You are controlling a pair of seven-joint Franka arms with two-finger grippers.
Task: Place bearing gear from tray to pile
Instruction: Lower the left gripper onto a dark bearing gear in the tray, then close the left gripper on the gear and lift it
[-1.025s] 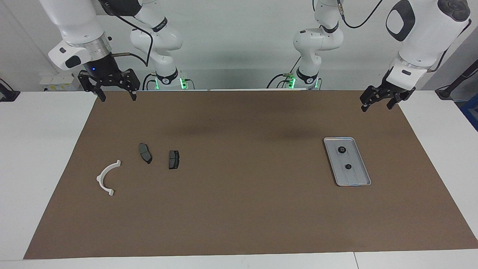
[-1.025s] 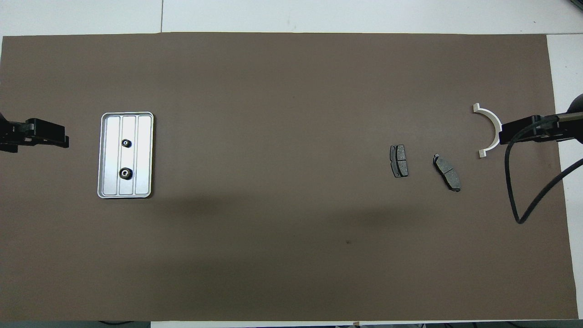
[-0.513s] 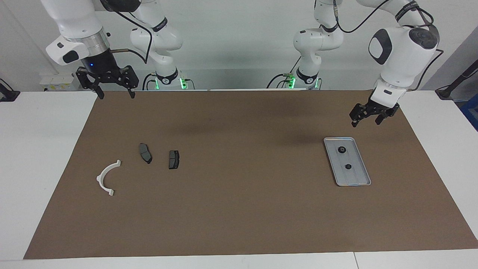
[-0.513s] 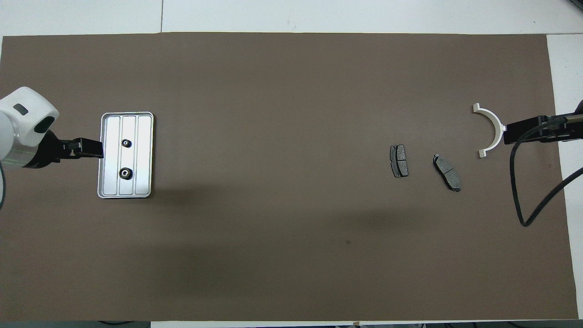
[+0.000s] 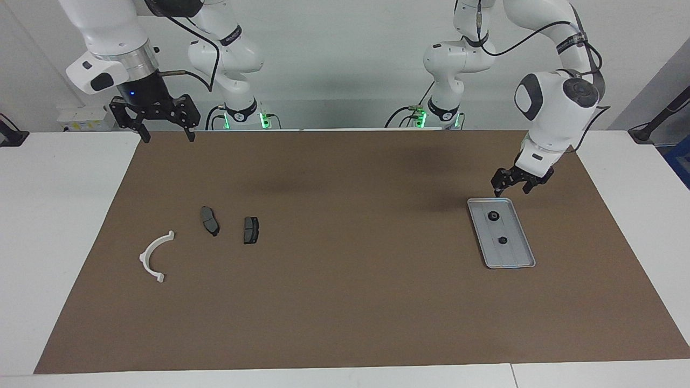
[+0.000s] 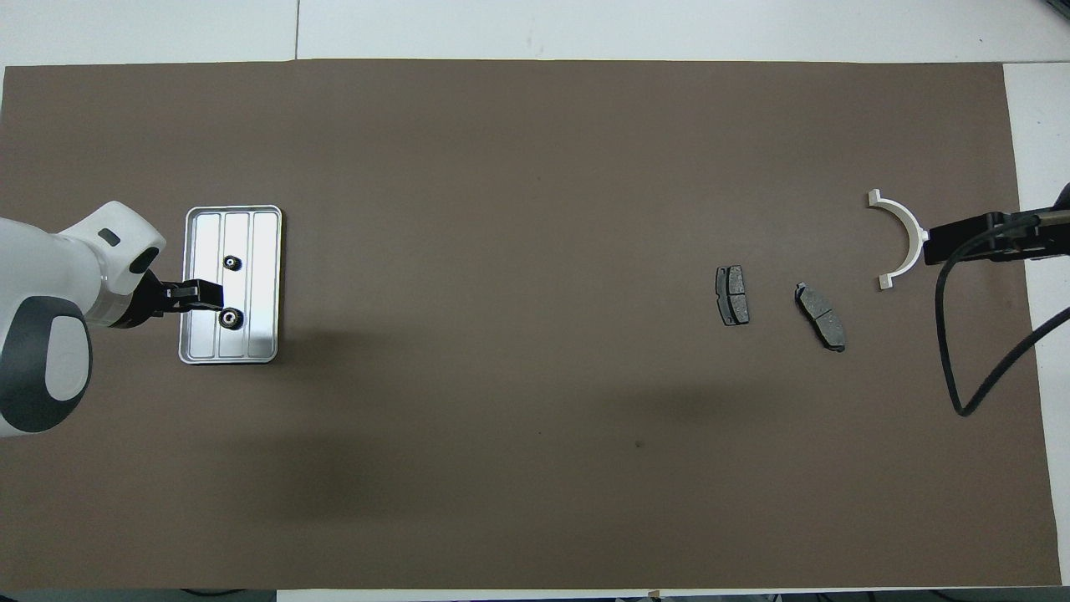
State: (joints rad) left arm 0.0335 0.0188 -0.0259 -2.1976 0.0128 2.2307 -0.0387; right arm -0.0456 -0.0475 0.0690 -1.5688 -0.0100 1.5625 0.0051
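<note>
L fingers (image 5: 511, 188) apart, empty, over tray (image 5: 520, 257) edge; R fingers (image 5: 166, 137) wide, empty, waiting; no legible writing

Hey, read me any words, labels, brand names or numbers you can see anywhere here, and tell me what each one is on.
No text can be read.
Black bands on the arms above the right pincer and the left pincer: small light lettering, too small to read.
Tray, gears, brake pads, white bracket: no markings show.

I count one tray (image 5: 515, 257), two bearing gears (image 5: 492, 216), two brake pads (image 5: 209, 220), one white bracket (image 5: 152, 257).
</note>
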